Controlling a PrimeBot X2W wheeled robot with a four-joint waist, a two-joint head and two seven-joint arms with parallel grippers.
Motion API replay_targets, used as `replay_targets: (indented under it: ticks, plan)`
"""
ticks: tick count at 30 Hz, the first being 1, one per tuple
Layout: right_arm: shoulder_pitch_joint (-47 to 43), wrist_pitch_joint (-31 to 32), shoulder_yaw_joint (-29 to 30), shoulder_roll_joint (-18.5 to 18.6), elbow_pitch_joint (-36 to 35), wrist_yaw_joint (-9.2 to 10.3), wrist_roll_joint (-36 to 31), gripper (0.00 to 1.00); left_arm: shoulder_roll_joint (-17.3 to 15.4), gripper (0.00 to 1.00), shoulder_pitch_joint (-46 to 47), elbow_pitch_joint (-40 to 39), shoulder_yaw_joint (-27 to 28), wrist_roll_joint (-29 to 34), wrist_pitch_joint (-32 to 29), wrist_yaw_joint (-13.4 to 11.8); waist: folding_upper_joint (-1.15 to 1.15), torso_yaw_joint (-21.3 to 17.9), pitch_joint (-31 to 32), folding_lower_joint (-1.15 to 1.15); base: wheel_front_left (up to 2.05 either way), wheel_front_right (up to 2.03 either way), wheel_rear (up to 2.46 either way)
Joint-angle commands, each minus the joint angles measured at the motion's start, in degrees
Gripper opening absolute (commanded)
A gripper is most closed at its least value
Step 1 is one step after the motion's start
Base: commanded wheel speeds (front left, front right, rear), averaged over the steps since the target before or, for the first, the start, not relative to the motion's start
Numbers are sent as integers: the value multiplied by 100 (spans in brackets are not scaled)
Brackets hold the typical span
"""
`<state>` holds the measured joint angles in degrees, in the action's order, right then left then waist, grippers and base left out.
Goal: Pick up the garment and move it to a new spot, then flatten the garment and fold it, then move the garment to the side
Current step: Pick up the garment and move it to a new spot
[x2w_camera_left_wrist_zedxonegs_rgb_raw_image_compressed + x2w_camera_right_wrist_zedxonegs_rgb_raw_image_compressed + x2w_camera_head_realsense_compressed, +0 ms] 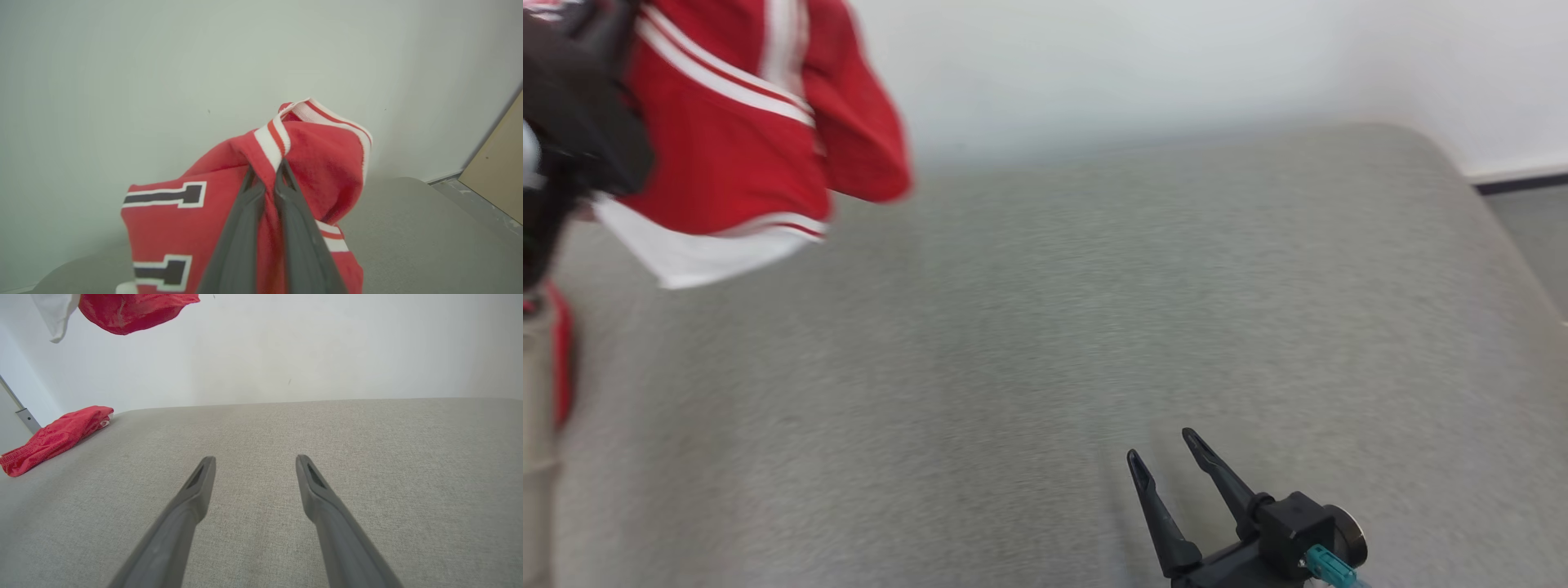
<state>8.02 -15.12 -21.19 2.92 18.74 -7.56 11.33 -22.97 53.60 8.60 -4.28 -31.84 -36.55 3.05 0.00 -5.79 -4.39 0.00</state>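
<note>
Left gripper (266, 167): fingers pinched nearly together on a fold of the garment (171, 228), just below its white-and-red striped trim. Garment is a red jersey with black, white-edged markings. It hangs bunched in the air above the grey padded surface (1045, 327), upper left in head view, blurred there. Right gripper (1160, 443): fingers spread wide, nothing between them, low over the surface, well apart from the garment. Second red cloth (53, 435) lies crumpled at the surface's edge near the white wall (327, 343).
</note>
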Motion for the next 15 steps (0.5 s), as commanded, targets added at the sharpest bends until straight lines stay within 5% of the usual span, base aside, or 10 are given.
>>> replay_targets:
  ticks: [1, 8, 15]
  plan:
    - [-38, -2, -33, -4, -24, 14, 2, 100, 82, 0, -143, -32, -34, -53, 33, -4, 0, -738, 148, 0, 0, 0, 0]
    - [-7, -4, 109, -7, -103, 14, 17, 100, 650, 0, -870, 75, -320, -129, 446, -66, 0, -1575, -188, 0, 0, 0, 0]
    - [55, -3, 175, -9, -217, 14, 2, 100, 1156, 0, -1733, 829, -541, -6, 1280, -128, 0, -1966, -595, 0, 0, 0, 0]
